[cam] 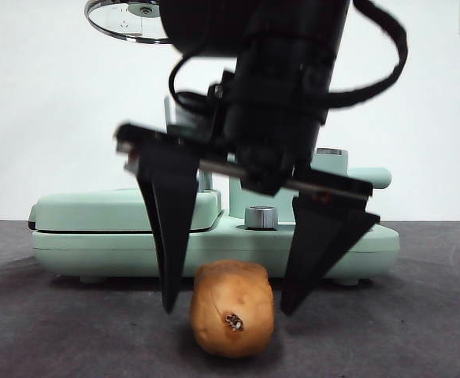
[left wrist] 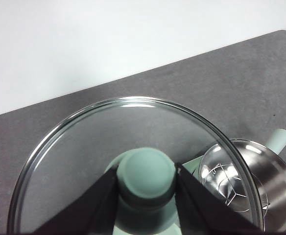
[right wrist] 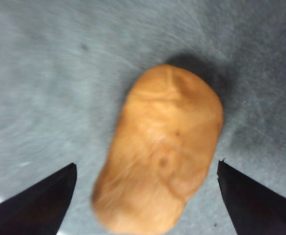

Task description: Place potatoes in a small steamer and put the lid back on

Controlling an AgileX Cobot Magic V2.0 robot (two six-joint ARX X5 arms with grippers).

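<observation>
Potato (cam: 231,309) between spread right fingers (cam: 172,236)

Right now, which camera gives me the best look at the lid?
The left wrist view: the lid fills the picture, glass and chrome rim, with the left gripper shut on its mint-green knob. The front view shows only a slice of it high at the top edge. The right wrist view does not show it.
</observation>
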